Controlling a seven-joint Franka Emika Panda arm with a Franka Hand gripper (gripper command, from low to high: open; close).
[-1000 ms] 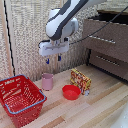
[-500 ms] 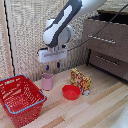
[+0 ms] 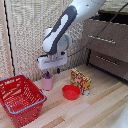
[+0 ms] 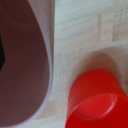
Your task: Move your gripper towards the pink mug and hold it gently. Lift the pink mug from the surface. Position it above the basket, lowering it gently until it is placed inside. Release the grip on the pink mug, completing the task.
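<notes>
The pink mug (image 3: 47, 83) stands upright on the wooden table, between the red mesh basket (image 3: 20, 98) on the exterior view's left and a red bowl on its right. My gripper (image 3: 53, 73) hangs just above the mug, jaws apart, with one dark finger (image 3: 48, 74) right at the mug's rim. It holds nothing. In the wrist view the mug (image 4: 25, 65) fills one side very close up, showing its inside. A dark fingertip (image 4: 2, 50) shows at the picture's edge over the mug's opening. The basket looks empty.
A red bowl (image 3: 71, 92) sits close to the mug; it also shows in the wrist view (image 4: 97, 100). A colourful box (image 3: 80, 80) stands beyond it. A dark wooden drawer cabinet (image 3: 107, 45) is at the exterior view's right, and a wicker panel stands behind.
The gripper has come down and shifted slightly toward the exterior view's left, from well above the mug to just over its rim. The mug, the basket and the bowl have not moved.
</notes>
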